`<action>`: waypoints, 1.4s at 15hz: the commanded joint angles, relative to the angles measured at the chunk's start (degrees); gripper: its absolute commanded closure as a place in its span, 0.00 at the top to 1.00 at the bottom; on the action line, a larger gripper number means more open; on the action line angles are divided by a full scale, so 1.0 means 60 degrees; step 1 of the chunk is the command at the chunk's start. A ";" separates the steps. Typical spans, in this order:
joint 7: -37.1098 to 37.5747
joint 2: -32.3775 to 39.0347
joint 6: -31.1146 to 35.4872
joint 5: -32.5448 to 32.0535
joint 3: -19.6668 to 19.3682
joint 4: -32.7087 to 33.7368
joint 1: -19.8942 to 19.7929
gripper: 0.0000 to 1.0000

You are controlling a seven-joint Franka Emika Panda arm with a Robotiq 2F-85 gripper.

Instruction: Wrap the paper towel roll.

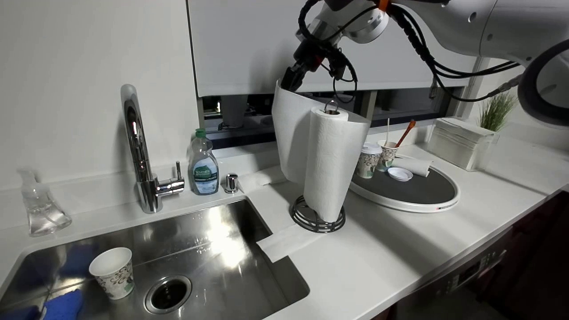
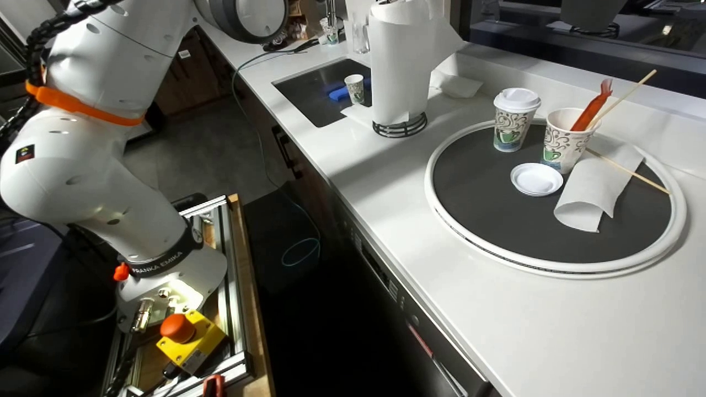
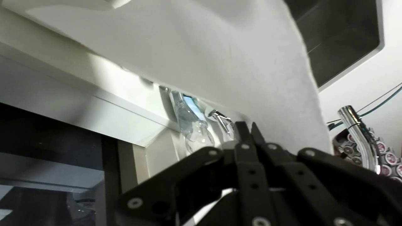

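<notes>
- Tall white cylindrical paper towel roll (image 1: pixel 326 164): matt, soft-looking paper
- Curved silver metal faucet (image 1: pixel 138 146): mirror-glossy
- Rectangular grey metal sink (image 1: pixel 222 284): shiny, smooth
- Long white bench (image 1: pixel 386 249): smooth, slightly glossy from here

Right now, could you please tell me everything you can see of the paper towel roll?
The paper towel roll is a tall white cylinder of soft-looking, faintly textured paper. It stands upright on a dark wire holder, whose loop shows above the roll's open core. It is partly unwound: a loose sheet stretches out to the gripper, which appears closed on its upper edge. The holder rests on the white counter between the sink and the round white-rimmed tray.
</notes>
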 commanded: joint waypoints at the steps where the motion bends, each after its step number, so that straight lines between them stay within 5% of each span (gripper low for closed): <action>1: -0.0084 0.0028 -0.0021 0.0046 0.0114 0.0065 0.0016 0.01; 7: -0.0808 0.0153 -0.0626 0.0077 0.0450 0.0156 0.0169 0.00; 15: -0.2632 0.0468 -0.3477 -0.0049 0.0954 0.0301 0.0755 0.00; 21: -0.3558 0.0594 -0.4954 0.0140 0.1192 0.0168 0.0570 0.00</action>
